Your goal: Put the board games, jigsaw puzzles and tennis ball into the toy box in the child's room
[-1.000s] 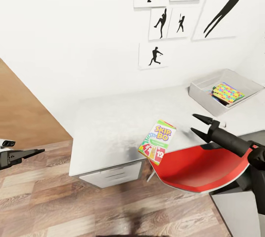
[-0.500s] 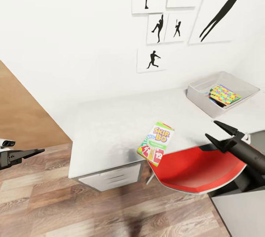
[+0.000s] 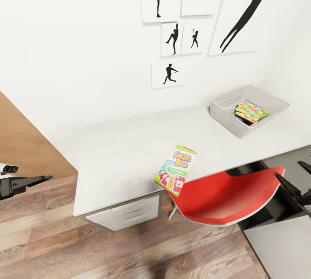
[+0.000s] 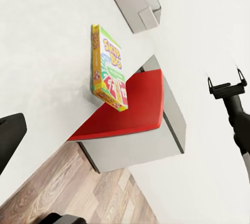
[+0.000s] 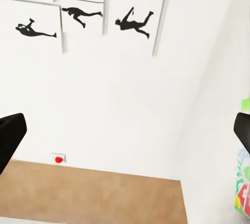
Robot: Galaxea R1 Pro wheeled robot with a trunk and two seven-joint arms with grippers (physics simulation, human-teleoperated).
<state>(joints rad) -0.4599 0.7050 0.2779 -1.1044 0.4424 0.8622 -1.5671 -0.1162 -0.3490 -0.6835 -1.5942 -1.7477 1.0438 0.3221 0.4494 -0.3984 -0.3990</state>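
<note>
Head view: Skip-Bo box (image 3: 176,169) lengthwise toward wall.

Table (image 3: 125,149): pale mottled top, set against the far wall, drawers under its near left end. Skip-Bo box (image 3: 176,169) lies flat at the near edge, one corner overhanging. Toy box (image 3: 226,119) sits at the far right, a multicoloured puzzle (image 3: 252,110) inside it. Wood-plank floor (image 3: 86,244) below.
</note>
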